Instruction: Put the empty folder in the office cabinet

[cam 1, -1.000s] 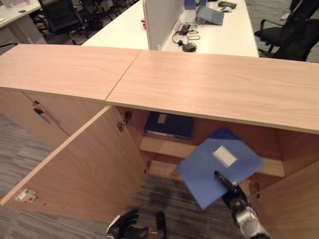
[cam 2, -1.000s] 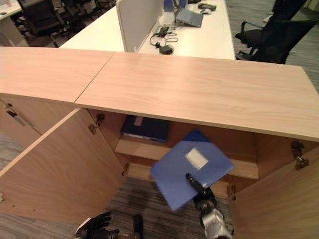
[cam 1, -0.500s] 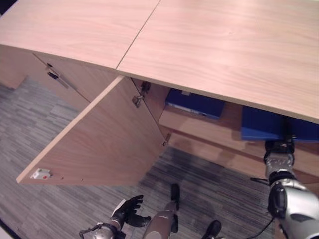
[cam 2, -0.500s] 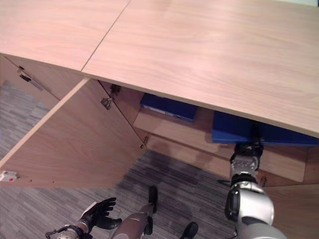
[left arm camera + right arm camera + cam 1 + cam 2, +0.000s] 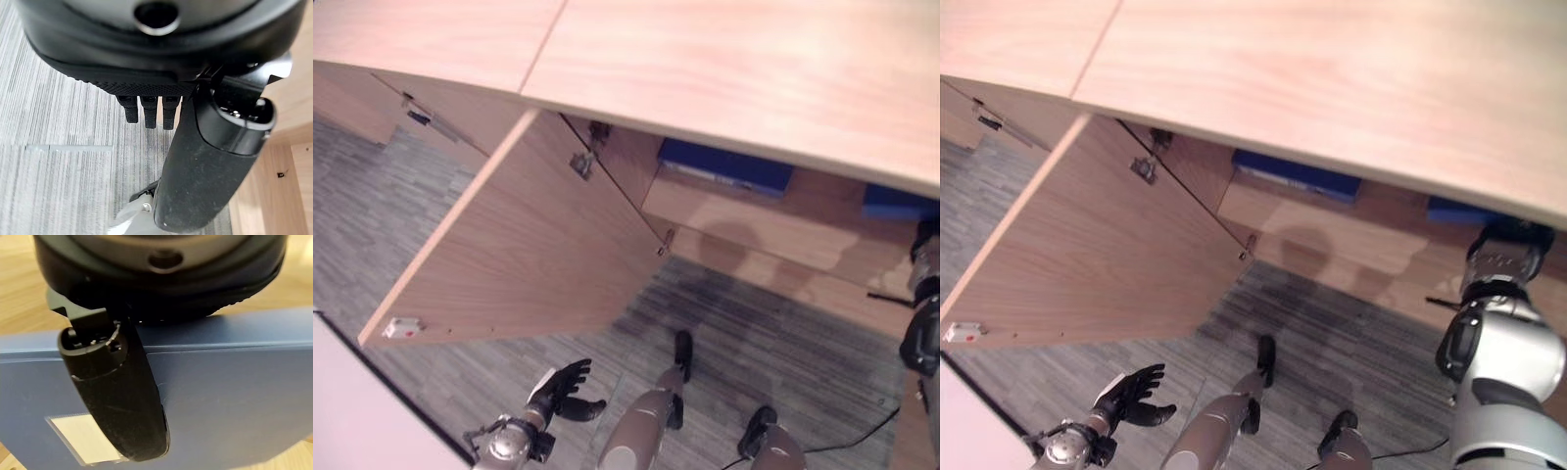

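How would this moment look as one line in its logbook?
right hand: thumb on blue folder | folder: on cabinet shelf | left hand: open, idle

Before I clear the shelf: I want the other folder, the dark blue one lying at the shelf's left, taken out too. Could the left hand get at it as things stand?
Probably not yet. The left hand hangs open low over the carpet, beneath the open cabinet door, far below the dark blue folder. The shelf front looks unobstructed, so raising the arm might do.
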